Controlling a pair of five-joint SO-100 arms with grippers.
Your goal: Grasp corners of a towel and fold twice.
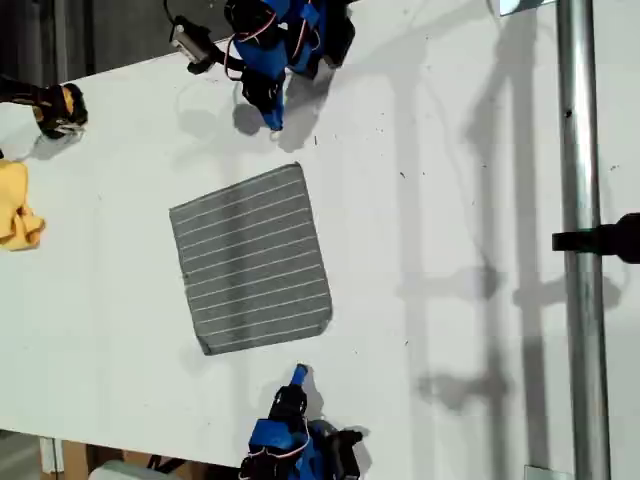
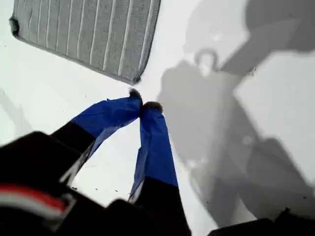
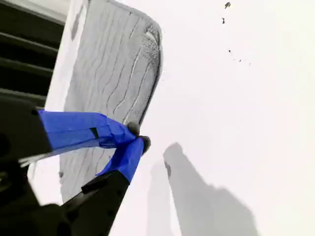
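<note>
Towel: the towel (image 1: pixel 250 260) lies flat and unfolded near the middle of the white table (image 1: pixel 120 330), its stripes running toward the exterior view's left and right.
Corners: all four corners show in the exterior view; none is lifted or gripped.
First gripper: my first gripper (image 2: pixel 142 104) has its blue jaws pressed together on nothing. It hangs just before one corner (image 2: pixel 136 78) of the towel, near it but apart.
Second gripper: my second gripper (image 3: pixel 138 136) also has its tips together and holds nothing. It hangs just beyond an edge of the towel; it does not touch the fabric.
Which arm: the exterior view shows one arm at its top and one at its bottom, on opposite sides of the towel. I cannot say surely which is first.
Step in hand: I judge it is the approach to the first grasp; no fold is made.
How to do it well: part the jaws before going down, put one jaw under the corner and one over, and close only on fabric. Both arms should take corners of the same side and lift together, so the cloth does not twist.
Other thing: the yellow cloth (image 1: pixel 17 218) sits well apart, at the exterior view's left edge.
</note>
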